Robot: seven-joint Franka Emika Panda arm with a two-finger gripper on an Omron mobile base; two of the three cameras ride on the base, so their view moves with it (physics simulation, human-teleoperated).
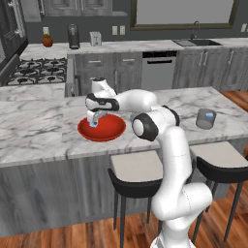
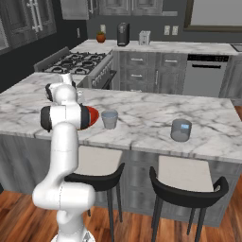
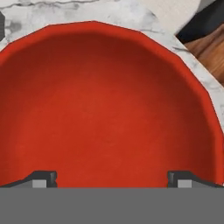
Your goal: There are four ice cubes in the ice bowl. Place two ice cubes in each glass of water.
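Gripper: we saw the gripper poised low over the red ice bowl, pointing down into it; in the hand view its 2 dark finger tips stood far apart at the 2 sides, jaws spread wide with nothing between them.
Ice bowl: it sat on the marble island counter, toward the left part in the left base view; in the right base view we saw just a red sliver of it past the arm's joint.
Bowl inside: in the hand view the bowl's red floor showed bare and glossy; we could make out no ice cubes on the part in view.
Glasses: 1 grey glass stood just beside the bowl on the counter; the other glass stood well apart, toward the far right end of the island.
Glass contents: we could not tell what either tumbler held.
Surroundings: 2 black stools with pale seats stood beneath the counter's front edge.
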